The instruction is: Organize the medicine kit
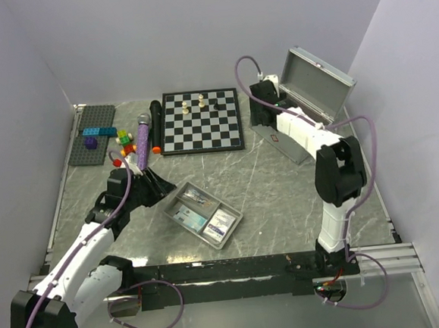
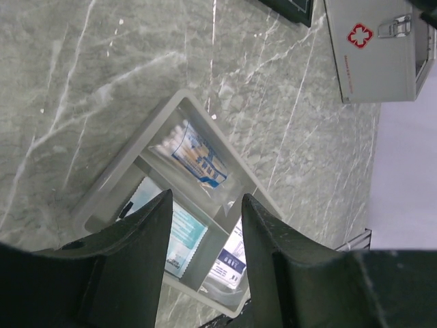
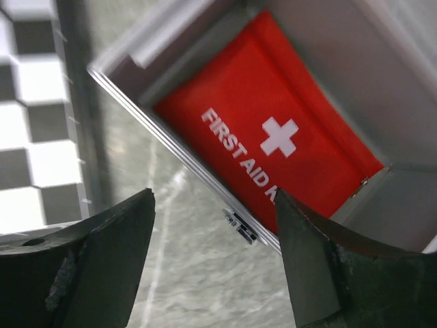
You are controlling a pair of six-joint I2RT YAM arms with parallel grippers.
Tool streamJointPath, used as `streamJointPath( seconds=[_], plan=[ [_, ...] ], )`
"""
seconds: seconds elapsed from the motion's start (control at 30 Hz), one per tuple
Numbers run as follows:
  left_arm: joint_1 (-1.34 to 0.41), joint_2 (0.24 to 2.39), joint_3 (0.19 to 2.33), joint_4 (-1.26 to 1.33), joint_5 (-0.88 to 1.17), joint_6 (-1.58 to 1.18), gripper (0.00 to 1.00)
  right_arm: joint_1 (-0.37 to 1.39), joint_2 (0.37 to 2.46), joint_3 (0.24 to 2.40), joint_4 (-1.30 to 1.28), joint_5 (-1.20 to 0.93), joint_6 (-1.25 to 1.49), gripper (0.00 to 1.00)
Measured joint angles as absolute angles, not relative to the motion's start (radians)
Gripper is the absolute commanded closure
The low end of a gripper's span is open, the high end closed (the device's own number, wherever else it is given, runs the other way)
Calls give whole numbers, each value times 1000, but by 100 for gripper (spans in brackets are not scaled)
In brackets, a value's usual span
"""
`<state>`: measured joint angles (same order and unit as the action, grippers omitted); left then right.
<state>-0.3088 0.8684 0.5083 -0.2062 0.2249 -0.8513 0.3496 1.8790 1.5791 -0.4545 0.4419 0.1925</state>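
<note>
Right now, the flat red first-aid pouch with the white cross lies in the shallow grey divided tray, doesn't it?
No. The flat red pouch lies inside the open silver-grey metal case, not in the shallow grey divided tray. The right wrist view shows it.

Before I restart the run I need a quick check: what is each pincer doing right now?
Left pincer: open, empty, pointing at the grey tray.
Right pincer: open, empty, at the open medicine kit.
</note>
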Motion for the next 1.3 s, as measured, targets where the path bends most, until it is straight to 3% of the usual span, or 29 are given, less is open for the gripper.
streamJointPath(
  seconds=[0.17, 0.23, 0.33, 0.4, 0.77, 0.97, 1.3],
  plan=[
    [-310, 868, 495, -205, 239, -851, 50, 349, 1914, 1530, -466, 445, 139, 27],
    [-312, 873, 494, -203, 245, -851, 50, 347, 1914, 1529, -464, 448, 138, 35],
    [-313, 888, 494, -198, 254, -851, 51, 346, 1914, 1521, -464, 470, 136, 58],
    [-313, 895, 494, -198, 260, -851, 51, 342, 1905, 1513, -465, 485, 145, 67],
    [-316, 899, 494, -199, 267, -851, 51, 392, 1704, 1290, -481, 459, 251, 87],
    [-323, 899, 494, -200, 266, -851, 52, 473, 1581, 1167, -522, 472, 284, 93],
    [-337, 899, 496, -233, 242, -839, 50, 778, 1401, 1014, -624, 502, 380, 94]
  ],
)
